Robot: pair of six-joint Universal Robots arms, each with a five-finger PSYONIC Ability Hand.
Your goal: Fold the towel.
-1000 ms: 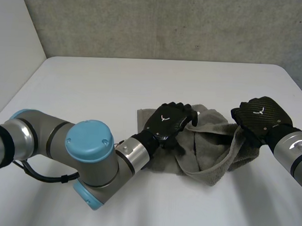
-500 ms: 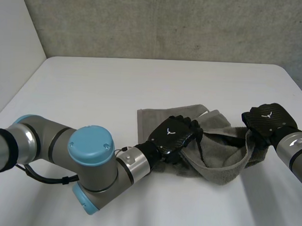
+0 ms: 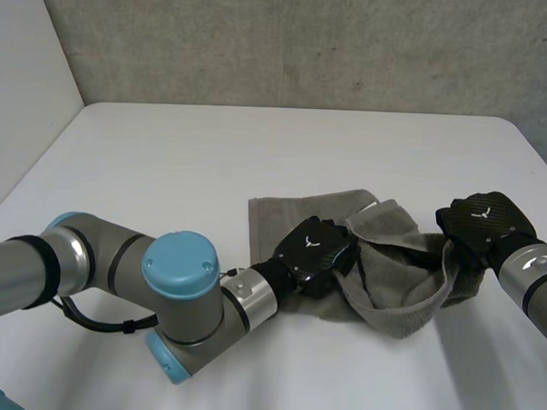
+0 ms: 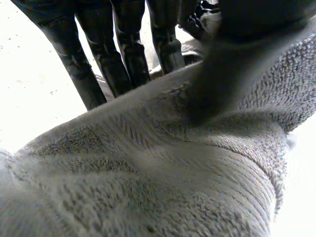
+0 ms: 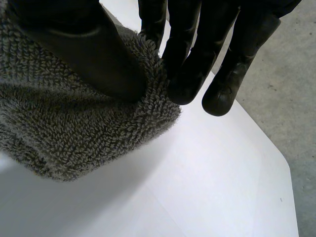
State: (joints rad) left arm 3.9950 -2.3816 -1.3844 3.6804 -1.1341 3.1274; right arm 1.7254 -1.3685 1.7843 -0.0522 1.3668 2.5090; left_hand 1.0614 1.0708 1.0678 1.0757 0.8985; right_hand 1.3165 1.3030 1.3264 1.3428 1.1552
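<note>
While pinched by both left hand [image 3: 315, 252] and right hand [image 3: 482, 221], crumpled grey towel [image 3: 392, 301], long axis side-to-side, hand to hand.

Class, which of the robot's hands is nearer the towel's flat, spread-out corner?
Left. The left hand grips the towel near its middle, beside that flat corner; the right hand pinches the bunched opposite end.

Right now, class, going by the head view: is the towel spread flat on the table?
No, the towel is bunched up, with a band of it slung between the left hand and the right hand.
</note>
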